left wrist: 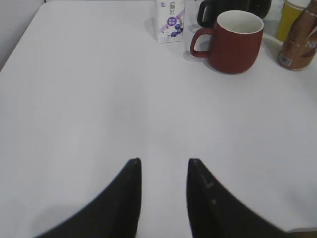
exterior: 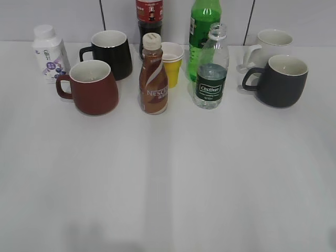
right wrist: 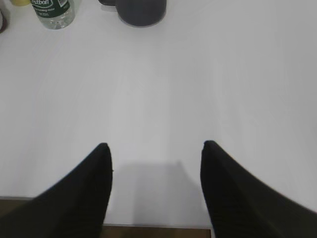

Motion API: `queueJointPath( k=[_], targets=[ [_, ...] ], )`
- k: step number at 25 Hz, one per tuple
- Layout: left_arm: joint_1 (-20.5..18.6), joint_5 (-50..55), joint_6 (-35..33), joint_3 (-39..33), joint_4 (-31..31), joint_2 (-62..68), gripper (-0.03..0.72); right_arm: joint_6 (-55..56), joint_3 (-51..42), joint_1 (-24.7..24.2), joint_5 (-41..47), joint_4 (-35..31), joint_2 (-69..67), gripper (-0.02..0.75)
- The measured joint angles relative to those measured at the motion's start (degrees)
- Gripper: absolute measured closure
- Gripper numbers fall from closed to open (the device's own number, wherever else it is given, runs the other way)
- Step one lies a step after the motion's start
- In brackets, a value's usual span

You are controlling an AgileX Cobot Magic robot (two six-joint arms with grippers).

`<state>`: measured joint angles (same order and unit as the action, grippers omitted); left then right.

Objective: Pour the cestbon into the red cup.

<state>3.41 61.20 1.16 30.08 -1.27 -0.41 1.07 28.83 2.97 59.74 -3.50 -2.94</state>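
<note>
Two grippers, both holding nothing. The left gripper [left wrist: 163,166] has its black fingers a narrow gap apart and hangs over bare table [left wrist: 89,99] near the front edge. The right gripper [right wrist: 154,148] is spread wide, also right over the front edge, where a strip of brown shows past the tabletop.

From the left gripper, the red cup [left wrist: 235,42] sits well ahead and off to the right, upright, handle toward the left edge, white inside showing. Just behind it is a white carton [left wrist: 170,20] and a black mug [left wrist: 233,7], and the Nescafe bottle [left wrist: 299,42] is just right of it.

From the right gripper, the cestbon [right wrist: 53,12] is far ahead and to the left, only its bottom part in view, with a dark grey mug [right wrist: 141,12] to its right.

In the exterior view neither gripper shows. The cestbon [exterior: 211,68] stands upright with no cap near the back edge, right of centre. The red cup [exterior: 93,86] is left of centre, the Nescafe bottle [exterior: 153,76] between them. A yellow cup [exterior: 172,63] and green bottle [exterior: 203,26] stand behind, and a white mug [exterior: 270,44] near the back right.
</note>
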Motion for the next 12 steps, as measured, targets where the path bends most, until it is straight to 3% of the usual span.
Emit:
queueJointPath(
  k=[12],
  targets=[
    [0.0,0.0,0.0,0.0,0.0,0.0,0.451,0.0,0.0,0.0,0.0,0.2,0.0,0.309]
  ],
)
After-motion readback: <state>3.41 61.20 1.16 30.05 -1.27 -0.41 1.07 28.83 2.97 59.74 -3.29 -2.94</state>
